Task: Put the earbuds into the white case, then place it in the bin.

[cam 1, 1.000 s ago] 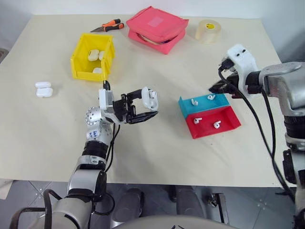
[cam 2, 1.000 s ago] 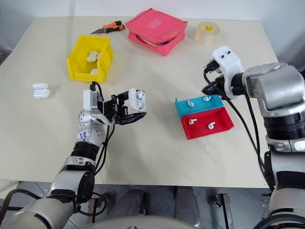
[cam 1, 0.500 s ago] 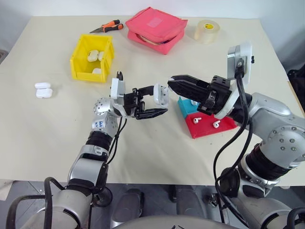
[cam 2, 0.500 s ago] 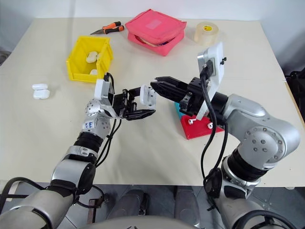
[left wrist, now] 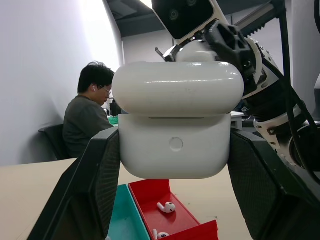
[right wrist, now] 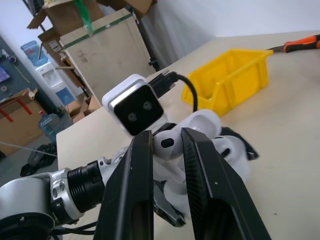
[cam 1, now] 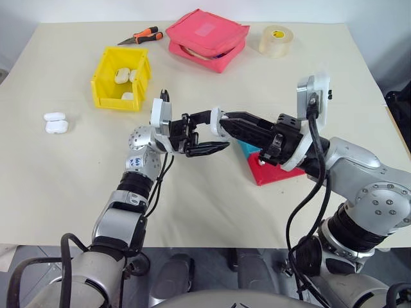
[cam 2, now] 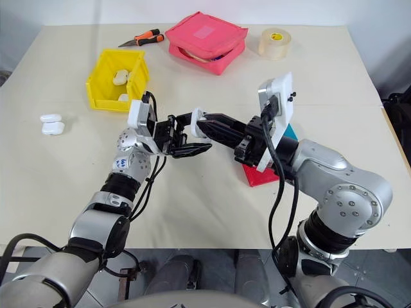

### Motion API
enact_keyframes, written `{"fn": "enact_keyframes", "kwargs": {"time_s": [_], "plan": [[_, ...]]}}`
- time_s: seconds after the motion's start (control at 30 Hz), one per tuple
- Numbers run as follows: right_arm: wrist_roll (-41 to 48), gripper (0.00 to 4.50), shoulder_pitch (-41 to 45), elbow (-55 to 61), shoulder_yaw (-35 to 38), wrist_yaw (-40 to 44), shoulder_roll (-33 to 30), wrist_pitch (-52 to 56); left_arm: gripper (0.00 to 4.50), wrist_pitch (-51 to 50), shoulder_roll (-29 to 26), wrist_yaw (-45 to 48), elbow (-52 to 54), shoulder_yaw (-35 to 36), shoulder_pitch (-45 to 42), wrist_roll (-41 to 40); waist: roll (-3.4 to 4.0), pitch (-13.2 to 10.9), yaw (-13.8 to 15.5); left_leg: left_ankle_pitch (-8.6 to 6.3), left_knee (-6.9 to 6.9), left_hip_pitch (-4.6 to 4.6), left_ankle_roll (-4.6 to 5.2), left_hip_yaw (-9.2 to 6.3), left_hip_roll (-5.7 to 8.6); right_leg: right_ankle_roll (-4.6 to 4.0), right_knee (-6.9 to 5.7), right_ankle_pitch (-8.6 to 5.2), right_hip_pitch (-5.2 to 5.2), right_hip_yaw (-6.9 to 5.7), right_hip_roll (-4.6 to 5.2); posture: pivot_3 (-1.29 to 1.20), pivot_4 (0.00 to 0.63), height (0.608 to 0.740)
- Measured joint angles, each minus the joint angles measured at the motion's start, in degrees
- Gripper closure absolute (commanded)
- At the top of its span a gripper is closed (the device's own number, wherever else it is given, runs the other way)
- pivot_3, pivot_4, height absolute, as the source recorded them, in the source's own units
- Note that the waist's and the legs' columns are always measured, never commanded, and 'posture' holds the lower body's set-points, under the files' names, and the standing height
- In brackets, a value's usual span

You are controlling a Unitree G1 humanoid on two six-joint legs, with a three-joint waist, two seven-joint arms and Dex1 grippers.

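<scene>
Left wrist view: the left gripper (left wrist: pixel 175 165) clamps the white case (left wrist: pixel 175 120) between its two black fingers (left wrist: pixel 87 190), one on each side of the body, lid open and hinge seam level. Behind the case, the right gripper reaches in from the far side. Right wrist view: the right gripper (right wrist: pixel 166 150) pinches one earbud (right wrist: pixel 167 142) between its fingers, narrowly parted around it, and the earbud sits just beside, perhaps touching, the case (right wrist: pixel 227 150). Left eye view: both grippers meet above the middle of the table (cam 1: pixel 64 173), the left gripper (cam 1: pixel 207 133) pointing toward the right gripper (cam 1: pixel 228 124), with the case (cam 1: pixel 217 122) between them. The red tray (cam 1: pixel 273 173) lies on the table beneath the right arm, a teal tray (cam 1: pixel 247 149) touching its far edge; the left wrist view shows two earbuds in the red tray (left wrist: pixel 165 207). The bin (cam 1: pixel 122 78) stands on the far left part of the table, well apart from the grippers, holding several white cases. One more white case lies near the left edge. A pink pouch (cam 1: pixel 207 38), a tape roll (cam 1: pixel 278 40) and an orange-handled tool (cam 1: pixel 141 36) lie along the far edge. A seated person (left wrist: pixel 87 120) appears in the background of the left wrist view.
</scene>
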State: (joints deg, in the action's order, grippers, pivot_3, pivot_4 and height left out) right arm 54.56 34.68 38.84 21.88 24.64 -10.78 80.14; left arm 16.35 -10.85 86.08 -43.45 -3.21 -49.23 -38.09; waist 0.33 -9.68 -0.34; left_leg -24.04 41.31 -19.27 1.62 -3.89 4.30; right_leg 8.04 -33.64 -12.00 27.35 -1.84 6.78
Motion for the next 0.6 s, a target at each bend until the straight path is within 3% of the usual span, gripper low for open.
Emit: {"fn": "enact_keyframes", "kwargs": {"time_s": [0.37, 0.6], "plan": [[1.05, 4.04, -4.33, -1.33, -6.70, -0.72, -5.17, -9.30, 1.71, -1.42, -0.30, 0.00, 0.40, 0.48, 0.55, 0.09, 0.00, 0.00, 0.04, 0.00, 0.00, 0.00, 0.00, 0.05, 0.00, -0.01, 0.02, 0.00, 0.00, 0.00, 0.00, 0.00, 0.150, 0.740], [0.67, 4.04, -6.21, -1.18, -10.72, 2.24, -14.77, -14.76, 1.71, -2.56, -0.95, 0.00, 1.85, 0.47, 1.86, 1.06, 0.00, 0.00, 0.17, 0.00, 0.00, 0.00, 0.01, 0.07, 0.00, -0.01, 0.07, 0.01, -0.02, 0.00, 0.00, 0.00, 0.150, 0.740]]}}
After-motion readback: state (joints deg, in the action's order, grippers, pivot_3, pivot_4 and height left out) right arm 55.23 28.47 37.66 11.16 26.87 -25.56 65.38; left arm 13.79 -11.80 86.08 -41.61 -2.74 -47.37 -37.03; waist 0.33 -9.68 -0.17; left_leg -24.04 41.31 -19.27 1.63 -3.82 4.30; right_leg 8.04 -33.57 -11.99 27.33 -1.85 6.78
